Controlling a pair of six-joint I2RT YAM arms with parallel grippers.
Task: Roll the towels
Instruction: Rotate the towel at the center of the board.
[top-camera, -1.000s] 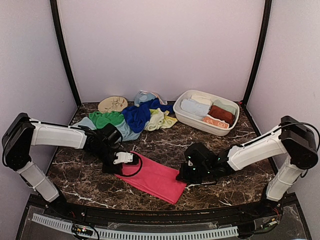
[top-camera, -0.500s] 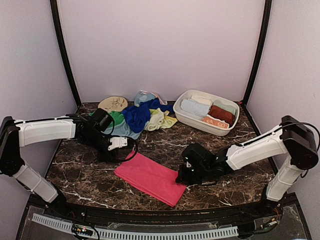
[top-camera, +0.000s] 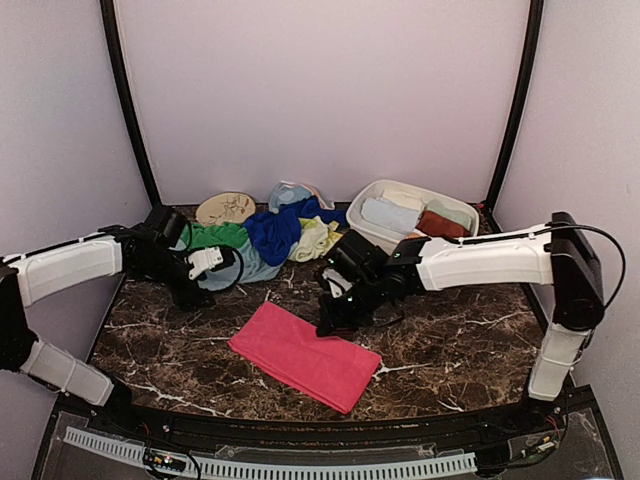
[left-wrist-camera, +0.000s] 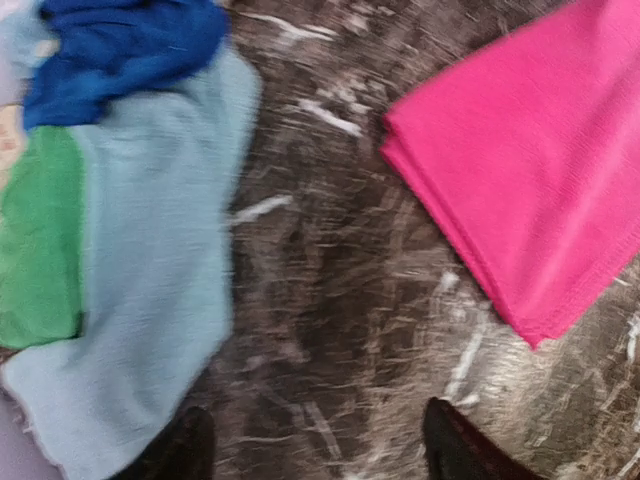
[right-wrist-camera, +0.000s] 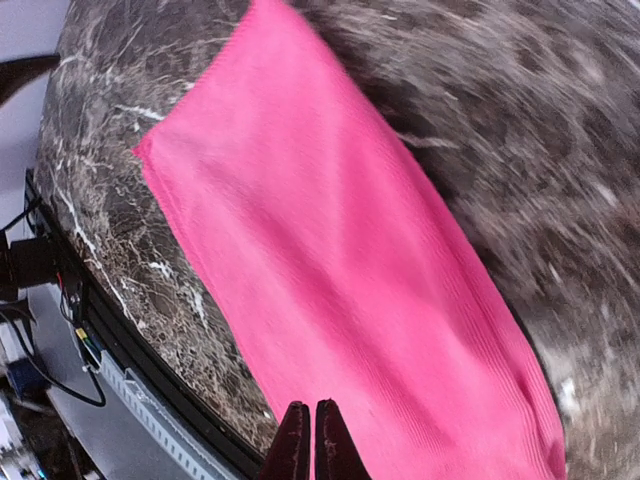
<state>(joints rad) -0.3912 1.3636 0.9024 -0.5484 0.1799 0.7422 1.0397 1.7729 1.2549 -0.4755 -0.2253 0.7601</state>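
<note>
Right arm (top-camera: 480, 262) higher, over pink towel (top-camera: 303, 355)

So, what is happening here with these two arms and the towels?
Two robot arms are working on rolling towels. A pink towel lies folded flat on the marble table, not yet rolled. The right gripper is shut, just above it, and seems to hold nothing. The left gripper is open and empty, near the heap of loose towels. Several rolled towels already lie in the white basin.
</note>
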